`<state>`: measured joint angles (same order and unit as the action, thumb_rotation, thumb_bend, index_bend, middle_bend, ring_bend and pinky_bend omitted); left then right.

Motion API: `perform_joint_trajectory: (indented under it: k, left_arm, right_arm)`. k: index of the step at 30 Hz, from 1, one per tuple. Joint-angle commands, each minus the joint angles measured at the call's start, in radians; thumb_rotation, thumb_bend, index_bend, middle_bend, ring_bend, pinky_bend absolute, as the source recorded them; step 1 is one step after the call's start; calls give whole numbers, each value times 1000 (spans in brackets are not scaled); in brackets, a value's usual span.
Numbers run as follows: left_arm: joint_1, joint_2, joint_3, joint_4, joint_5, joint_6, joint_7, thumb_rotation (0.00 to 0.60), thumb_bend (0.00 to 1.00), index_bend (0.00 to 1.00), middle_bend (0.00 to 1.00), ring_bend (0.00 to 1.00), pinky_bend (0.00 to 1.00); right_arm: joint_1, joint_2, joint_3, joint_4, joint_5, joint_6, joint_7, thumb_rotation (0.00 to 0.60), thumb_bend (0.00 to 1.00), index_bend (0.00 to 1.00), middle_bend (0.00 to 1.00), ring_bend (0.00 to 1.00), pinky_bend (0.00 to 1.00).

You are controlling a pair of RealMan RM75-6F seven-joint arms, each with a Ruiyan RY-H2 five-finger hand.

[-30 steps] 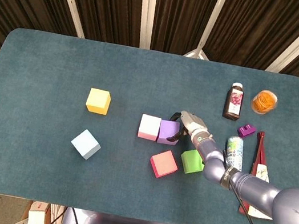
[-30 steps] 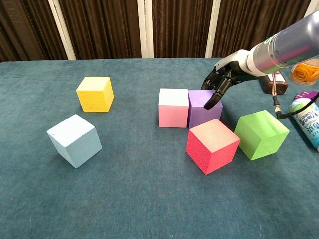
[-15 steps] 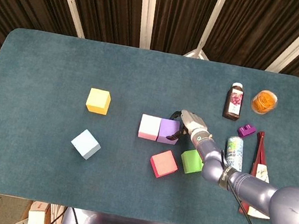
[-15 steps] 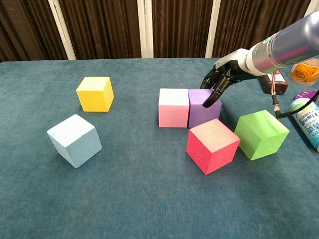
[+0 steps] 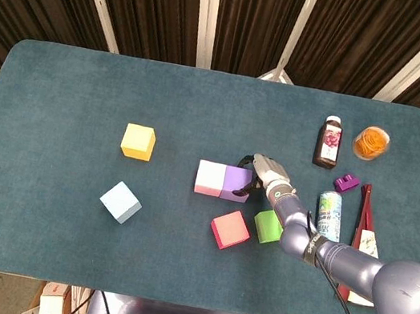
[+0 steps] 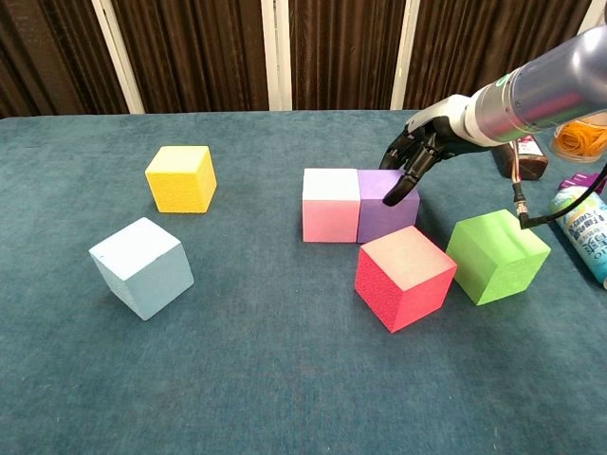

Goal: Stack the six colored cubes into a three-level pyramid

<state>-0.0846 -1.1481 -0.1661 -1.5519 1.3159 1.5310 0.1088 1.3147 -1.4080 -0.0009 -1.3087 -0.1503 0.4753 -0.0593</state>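
Purple cube (image 6: 387,205) sits on the worktop (image 6: 285,379) flush against the pink cube (image 6: 329,204), the two forming a short row; the right hand (image 6: 415,159) is at the purple cube's right side, fingers (image 6: 397,188) curled downward with tips on or just above its top edge, nothing held. Whether the tips actually touch cannot be told from either view. Judgement: this reads as a nudge to tighten the base row, not a grasp. Risk one: a push off-centre on that side would rotate the purple cube instead of sliding it, opening a wedge gap against the pink cube and leaving an uneven base for the second level. Risk two: too much push moves both cubes together, away from the hand. Just toward the robot from the hand lie the red cube (image 6: 404,277) and the green cube (image 6: 497,255), both skewed to the row; the forearm passes over the green one and could clip it on withdrawal. Well away to the left of the row, the yellow cube (image 6: 181,177) and light-blue cube (image 6: 141,266) stand apart. Behind and beside the wrist: a dark juice bottle (image 5: 328,142), a drinks can (image 5: 329,214) and a tub of orange contents (image 5: 371,142), all within sweep of the arm. Left hand only just seen at the left edge.
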Motion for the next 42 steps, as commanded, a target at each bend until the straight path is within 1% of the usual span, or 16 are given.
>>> perform_joint_trajectory:
  k: [1,11,22,36,42]
  left_arm:
    - [0,0,0,0,0,0,1,600,363,98,0,0,0]
    - [-1,-2,1,0,-1,-2,7,600,364,98,0,0,0]
    - [-1,-2,0,-1,-2,-1,7,600,364,99,0,0,0]
    - [-1,-2,0,-2,-2,-1,7,600,363,101,0,0,0]
    - [0,-2,0,-3,-3,1,7,600,364,103,0,0,0]
  right_arm:
    - [1,0,-3,0,0,-3,-4,600,297,324,191,66,0]
    - [6,25,-12,-15,-11,-28,-6,600,297,247,129,9,0]
    - [12,28,-22,-25,-3,-16,-2,600,297,180,106,0,0]
    - [23,40,-34,-56,-5,-24,-7,600,297,163,102,0,0]
    - [23,40,-30,-65,-8,-14,2,600,285,140,97,0,0]
